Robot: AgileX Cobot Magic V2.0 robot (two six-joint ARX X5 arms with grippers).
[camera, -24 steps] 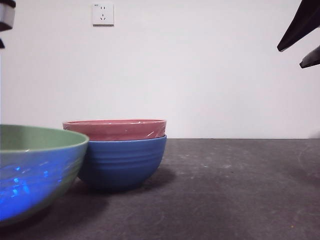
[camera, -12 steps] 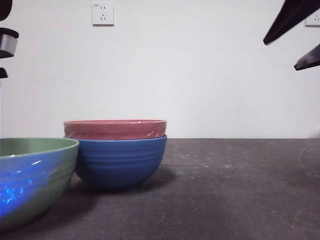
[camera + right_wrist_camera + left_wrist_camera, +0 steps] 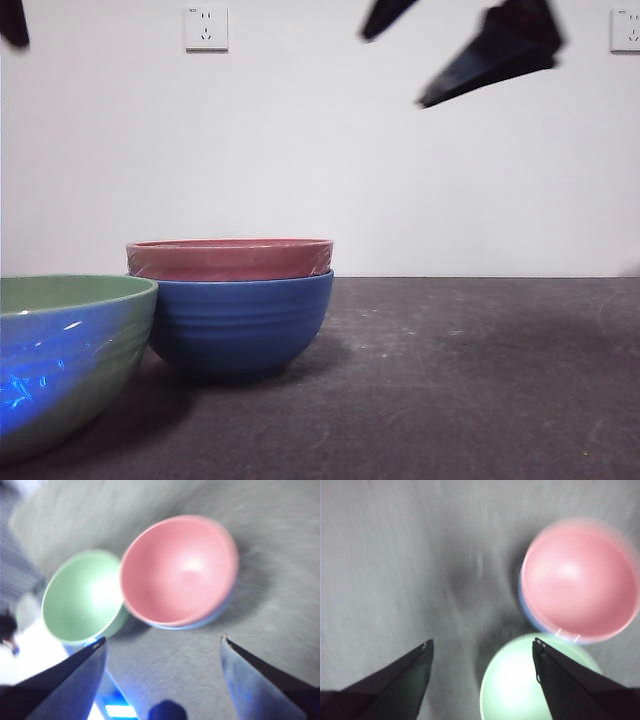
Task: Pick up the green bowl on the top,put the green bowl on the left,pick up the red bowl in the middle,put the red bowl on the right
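The green bowl point(image 3: 60, 350) stands on the table at the near left, apart from any gripper. It also shows in the left wrist view point(image 3: 520, 685) and the right wrist view point(image 3: 82, 595). The red bowl point(image 3: 230, 258) sits nested in a blue bowl point(image 3: 240, 325) just to the right of it, and shows from above point(image 3: 180, 567) point(image 3: 580, 582). My right gripper point(image 3: 393, 72) is open and empty, high above and to the right of the stack. My left gripper point(image 3: 481, 642) is open and empty, high above the green bowl, only a dark tip point(image 3: 14, 22) in the front view.
The dark grey table point(image 3: 480, 380) stretches to the right of the stack. A white wall with a socket point(image 3: 205, 28) stands behind. The blue bowl's rim point(image 3: 200, 622) peeks out under the red bowl.
The green bowl sank onto the table and now rests still. My left gripper rose away at the top left. My right gripper swung in from the top right toward the stack.
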